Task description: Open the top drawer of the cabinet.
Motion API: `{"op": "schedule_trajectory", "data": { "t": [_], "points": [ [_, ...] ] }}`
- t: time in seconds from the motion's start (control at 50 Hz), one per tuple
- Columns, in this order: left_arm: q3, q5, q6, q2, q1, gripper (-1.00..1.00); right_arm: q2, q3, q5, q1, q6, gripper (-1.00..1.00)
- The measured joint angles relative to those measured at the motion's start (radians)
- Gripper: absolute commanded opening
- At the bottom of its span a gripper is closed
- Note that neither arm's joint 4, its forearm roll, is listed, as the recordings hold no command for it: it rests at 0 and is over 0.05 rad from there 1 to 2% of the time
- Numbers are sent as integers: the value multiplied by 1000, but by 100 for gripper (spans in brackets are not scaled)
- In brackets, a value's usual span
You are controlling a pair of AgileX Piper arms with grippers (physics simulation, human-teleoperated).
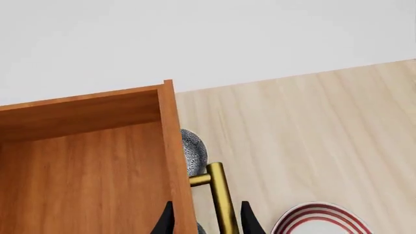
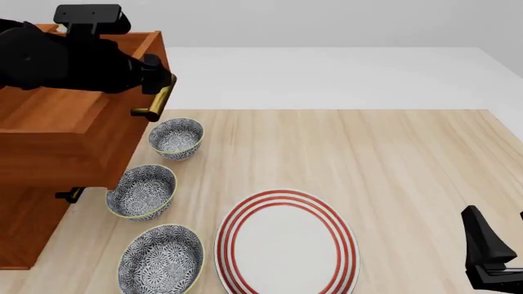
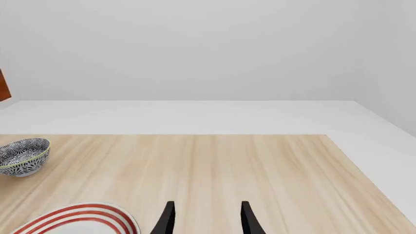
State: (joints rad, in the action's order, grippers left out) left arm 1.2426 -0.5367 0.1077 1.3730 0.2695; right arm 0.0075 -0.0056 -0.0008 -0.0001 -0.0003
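The top drawer (image 2: 65,131) stands pulled well out from the cabinet (image 2: 29,229) at the left edge of the table (image 2: 392,159), its open wooden box overhanging the tabletop and the nearest bowl. Its brass handle (image 2: 159,101) juts from the drawer front, and the left gripper (image 2: 157,78) sits right at it. In the left wrist view the two dark fingers (image 1: 248,219) straddle the drawer's front panel and the brass bar (image 1: 219,197), one finger on the inner side of the panel, the other just outside the bar; the gap between them is moderate, and I cannot tell whether the pads actually press on the handle. Three patterned bowls lie in a row beside the cabinet: one (image 2: 176,138) under the handle, a second (image 2: 143,191) partly beneath the drawer, a third (image 2: 161,258) nearest the front edge. A red-ringed white plate (image 2: 286,245) rests just right of the bowls. The right gripper (image 2: 498,245) hangs well apart at the table's near right corner, its fingers (image 3: 167,219) spread apart with nothing between them.
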Motion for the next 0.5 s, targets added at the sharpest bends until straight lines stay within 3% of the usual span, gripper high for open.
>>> {"op": "schedule_trajectory", "data": {
  "t": [0.5],
  "points": [
    [2,4,22,4,19,100,0,0,0,0,0,100]
  ]
}}
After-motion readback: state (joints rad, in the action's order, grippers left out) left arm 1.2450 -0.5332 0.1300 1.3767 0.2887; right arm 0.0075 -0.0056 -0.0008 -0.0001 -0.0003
